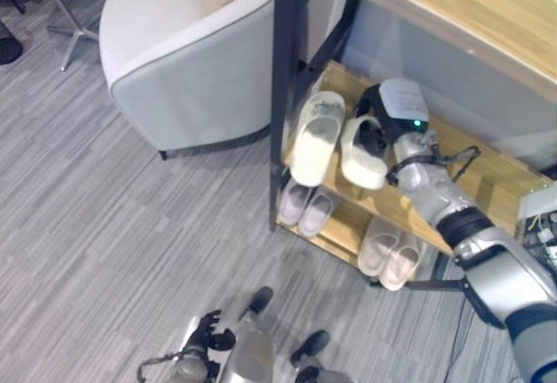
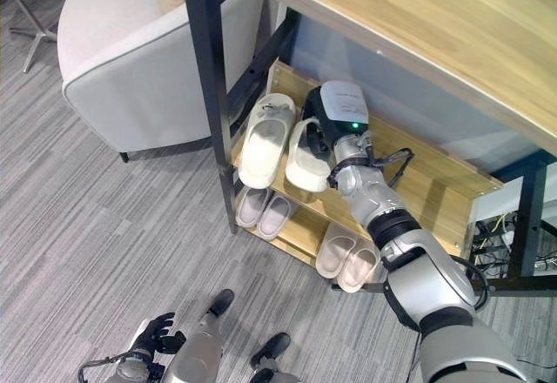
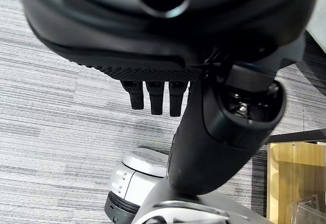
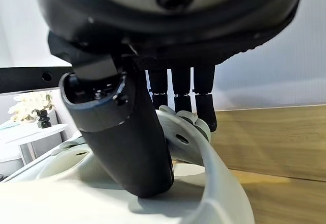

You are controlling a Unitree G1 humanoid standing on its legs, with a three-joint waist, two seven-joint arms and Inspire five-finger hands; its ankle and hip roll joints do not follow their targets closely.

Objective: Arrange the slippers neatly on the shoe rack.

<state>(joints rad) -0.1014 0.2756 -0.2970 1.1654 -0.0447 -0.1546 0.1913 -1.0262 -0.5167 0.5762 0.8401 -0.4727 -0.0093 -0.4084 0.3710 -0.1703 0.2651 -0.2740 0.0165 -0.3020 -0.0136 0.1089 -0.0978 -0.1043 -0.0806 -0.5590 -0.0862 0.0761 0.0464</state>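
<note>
Two cream slippers lie side by side on the upper shelf (image 1: pixel 492 183) of the wooden shoe rack. The left slipper (image 1: pixel 315 137) rests alone, heel toward the shelf's front edge. My right hand (image 1: pixel 376 115) is on the right slipper (image 1: pixel 361 161). In the right wrist view my thumb (image 4: pixel 127 142) sits under the slipper's strap (image 4: pixel 216 183) and my fingers (image 4: pixel 204 107) curl over its far side, pinching it. My left hand (image 1: pixel 207 332) hangs low over the carpet, its fingers (image 3: pixel 153 95) relaxed and holding nothing.
The lower shelf holds two pairs of pale slippers (image 1: pixel 306 207) (image 1: pixel 392 254). A black metal post (image 1: pixel 285 70) frames the rack's left side under a wooden tabletop (image 1: pixel 470 9). A grey armchair (image 1: pixel 183 61) stands to the left on striped grey carpet (image 1: pixel 104 226).
</note>
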